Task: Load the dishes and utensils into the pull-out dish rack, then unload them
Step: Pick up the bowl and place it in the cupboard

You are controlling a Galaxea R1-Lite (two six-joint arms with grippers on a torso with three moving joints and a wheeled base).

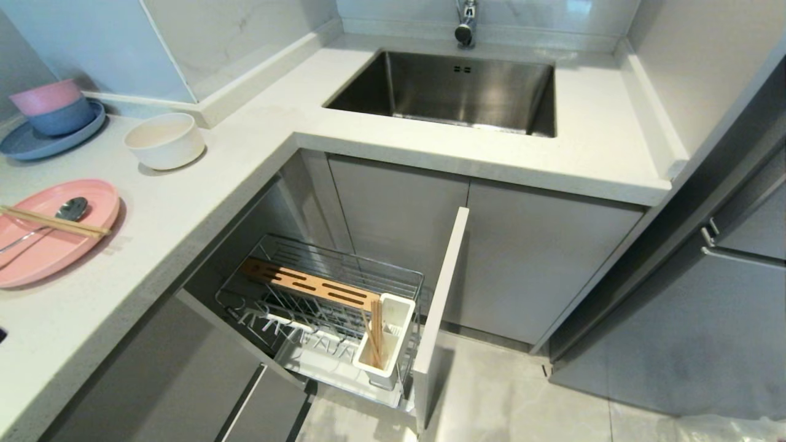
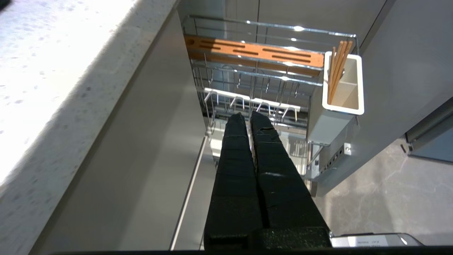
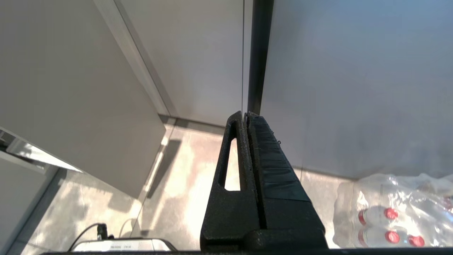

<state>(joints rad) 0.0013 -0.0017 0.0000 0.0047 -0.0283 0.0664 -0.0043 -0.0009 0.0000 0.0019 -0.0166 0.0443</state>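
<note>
On the worktop at the left lies the pink oval plate (image 1: 61,252), with a pair of wooden chopsticks (image 1: 55,222) and a grey spoon (image 1: 69,210) resting on it. The cream bowl (image 1: 164,140) stands behind it. Below the counter corner the pull-out dish rack (image 1: 344,258) is drawn out. It has a wooden slotted strip (image 1: 310,283) and a white cutlery box (image 1: 390,319) with chopsticks (image 1: 373,331) standing in it. My left gripper (image 2: 246,115) hangs shut and empty in front of the rack (image 2: 269,25). My right gripper (image 3: 245,114) is shut and empty, low near the floor. Neither arm shows in the head view.
A steel sink (image 1: 454,92) with a tap (image 1: 465,24) sits at the back. A blue plate (image 1: 37,144) carrying stacked blue and pink bowls stands at the far left. The pale drawer front (image 1: 441,294) juts into the floor space. A pack of water bottles (image 3: 393,212) lies on the floor by the right arm.
</note>
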